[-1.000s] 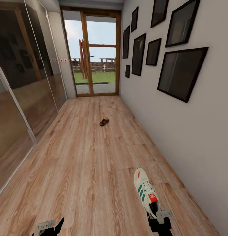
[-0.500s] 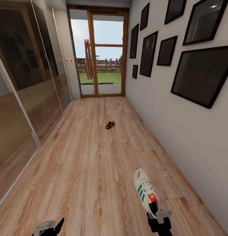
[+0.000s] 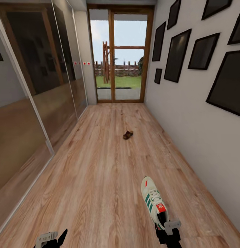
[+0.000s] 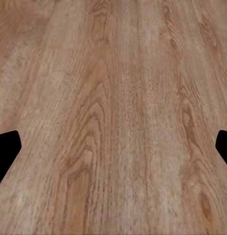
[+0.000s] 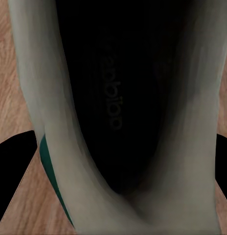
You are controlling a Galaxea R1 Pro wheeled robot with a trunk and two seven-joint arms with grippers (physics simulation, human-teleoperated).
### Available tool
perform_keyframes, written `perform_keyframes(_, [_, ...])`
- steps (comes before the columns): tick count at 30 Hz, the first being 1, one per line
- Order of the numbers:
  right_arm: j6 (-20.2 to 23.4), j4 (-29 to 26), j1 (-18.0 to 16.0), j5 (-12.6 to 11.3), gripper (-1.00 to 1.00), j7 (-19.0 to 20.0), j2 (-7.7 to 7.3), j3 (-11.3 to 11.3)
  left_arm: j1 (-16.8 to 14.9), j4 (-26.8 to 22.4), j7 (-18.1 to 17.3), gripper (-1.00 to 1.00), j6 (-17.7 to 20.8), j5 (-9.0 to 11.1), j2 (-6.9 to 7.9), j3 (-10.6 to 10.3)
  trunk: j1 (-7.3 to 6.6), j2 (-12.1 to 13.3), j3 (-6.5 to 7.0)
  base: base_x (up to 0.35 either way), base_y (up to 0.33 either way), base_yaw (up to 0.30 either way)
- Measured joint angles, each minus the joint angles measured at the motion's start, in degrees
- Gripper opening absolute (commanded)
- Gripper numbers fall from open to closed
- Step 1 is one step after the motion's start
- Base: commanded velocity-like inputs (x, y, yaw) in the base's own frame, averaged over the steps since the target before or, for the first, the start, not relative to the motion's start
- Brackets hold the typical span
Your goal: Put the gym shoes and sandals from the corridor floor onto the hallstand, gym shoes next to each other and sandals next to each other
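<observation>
Head view, shoe: a cream sneaker (image 3: pixel 153 203) with green stripes and a red tongue sticks out ahead of the right gripper (image 3: pixel 167 231), heel at the fingers, toe pointing down the corridor, carried above the wood floor (image 3: pixel 92 179).
Head view, right gripper: clamped on the sneaker's heel end; how deep the fingers bite cannot be told from here.
Head view, left gripper: the left gripper (image 3: pixel 51 237) sits at the lower edge, fingers spread, nothing in it.
Head view, sandal: one brown sandal (image 3: pixel 128 135) lies on the floor far ahead, well apart from the robot, before the glass door (image 3: pixel 119 55).
Head view, rack: no shoe rack is in sight, so the carried shoe has no visible place to go yet.
Left wrist view: bare floor planks (image 4: pixel 113 117) between two dark fingertips (image 4: pixel 6 147) set wide apart.
Right wrist view: the sneaker's dark opening (image 5: pixel 123 88) and pale collar sit close up, a green stripe at one side, dark fingers (image 5: pixel 13 171) flanking it.
Risk, grip: the hold is at the heel alone, so the long toe end may sag or swing while the base drives, and the shoe may slip out.
Risk, walls: the picture wall (image 3: pixel 188 113) is near on the right; a turn could knock the toe against it.
Risk, route: with the rack unseen, driving on toward the door may lead away from it.
</observation>
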Motion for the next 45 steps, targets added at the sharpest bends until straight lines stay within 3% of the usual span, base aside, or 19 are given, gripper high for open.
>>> perform_keyframes(18, [-0.02,0.01,0.0,0.1,-1.0,0.03,-0.18,-0.01,0.0,0.0,0.0,1.0,0.01,0.03,0.0,0.09,0.0,0.0,0.0,0.337,0.01,0.002])
perform_keyframes(32, [0.01,0.02,0.0,0.09,-1.0,0.03,-0.06,0.0,0.0,-0.02,-0.02,1.0,0.01,0.08,-0.01,0.1,0.0,0.0,0.0,0.309,0.152,0.003])
perform_keyframes(45, [0.0,0.03,0.0,0.07,-1.0,0.03,-0.01,-0.01,0.0,0.0,0.01,1.0,0.0,0.09,0.01,0.09,0.0,0.0,0.0,0.323,0.055,0.153])
